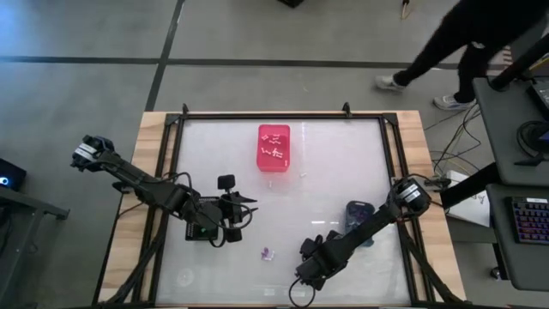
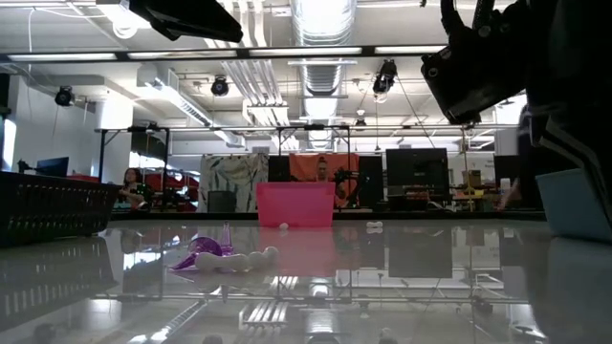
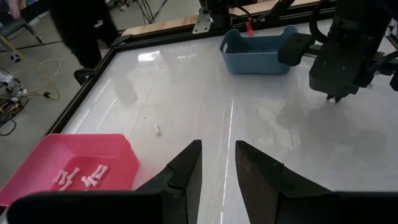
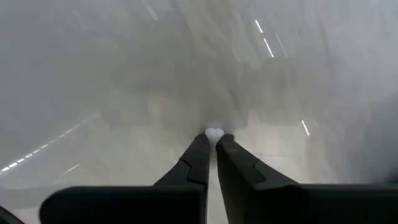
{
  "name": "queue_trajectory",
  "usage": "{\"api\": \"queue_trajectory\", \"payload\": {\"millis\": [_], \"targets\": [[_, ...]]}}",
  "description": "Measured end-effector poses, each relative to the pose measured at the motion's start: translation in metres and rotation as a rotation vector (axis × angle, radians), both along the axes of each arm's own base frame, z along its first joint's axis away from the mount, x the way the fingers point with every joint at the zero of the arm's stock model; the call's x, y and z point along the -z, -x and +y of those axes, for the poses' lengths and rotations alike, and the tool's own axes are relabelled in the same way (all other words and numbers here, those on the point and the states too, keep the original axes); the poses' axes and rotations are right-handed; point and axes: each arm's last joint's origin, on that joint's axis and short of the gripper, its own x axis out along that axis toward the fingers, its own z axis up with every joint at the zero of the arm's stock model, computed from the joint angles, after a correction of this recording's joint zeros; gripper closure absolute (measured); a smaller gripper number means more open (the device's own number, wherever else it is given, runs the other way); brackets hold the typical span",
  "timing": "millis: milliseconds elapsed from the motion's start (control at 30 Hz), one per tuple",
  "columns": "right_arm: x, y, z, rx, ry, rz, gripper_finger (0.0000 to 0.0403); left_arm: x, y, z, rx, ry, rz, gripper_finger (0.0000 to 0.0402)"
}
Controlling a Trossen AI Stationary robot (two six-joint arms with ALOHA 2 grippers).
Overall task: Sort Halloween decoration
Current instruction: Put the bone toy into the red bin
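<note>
A: Right wrist view, item one: right gripper (image 4: 214, 140), fingers drawn together on a small white piece (image 4: 214, 133), pinched only at the very tips. Hold looked slight; a sharp swing could have flicked it out onto the table (image 1: 343, 172).

B: Item two, high view: that gripper (image 1: 306, 273) sat low at the near edge; the pink bin (image 1: 274, 148), holding white pieces (image 1: 273, 146), stood well apart at the far side. A long carry, so more chance of a drop.

A: Item three: left gripper (image 3: 217, 163), fingers part open, nothing between them, beside the black bin (image 1: 199, 230).

B: Item four: purple piece (image 1: 267, 253) loose on the table between the arms; stray white pieces (image 2: 282, 226) outside the pink bin. Risk: the grey-blue bin (image 3: 258, 48) lay nearer, inviting a wrong deposit.
</note>
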Motion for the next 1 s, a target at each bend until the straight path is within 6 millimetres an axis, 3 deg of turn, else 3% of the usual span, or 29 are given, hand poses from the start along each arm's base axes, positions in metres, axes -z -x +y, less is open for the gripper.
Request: {"api": "queue_trajectory", "payload": {"millis": [267, 500, 733, 1000], "targets": [[-0.011, -0.001, -0.003, -0.026, 0.029, -0.045, 0.0392, 0.0, 0.0, 0.0, 0.0, 0.0, 0.0, 0.0322], [-0.054, 0.001, -0.015, -0.058, 0.153, -0.261, 0.0392, -0.001, 0.0, 0.0, 0.0, 0.003, -0.006, 0.0322], [-0.097, -0.003, -0.042, -0.143, 0.343, -0.484, 0.0392, -0.001, 0.0, 0.0, 0.0, 0.005, -0.011, 0.0322], [-0.115, -0.017, -0.084, -0.296, 0.439, -0.681, 0.0392, 0.0, 0.0, 0.0, 0.001, 0.002, -0.005, 0.0322]]}}
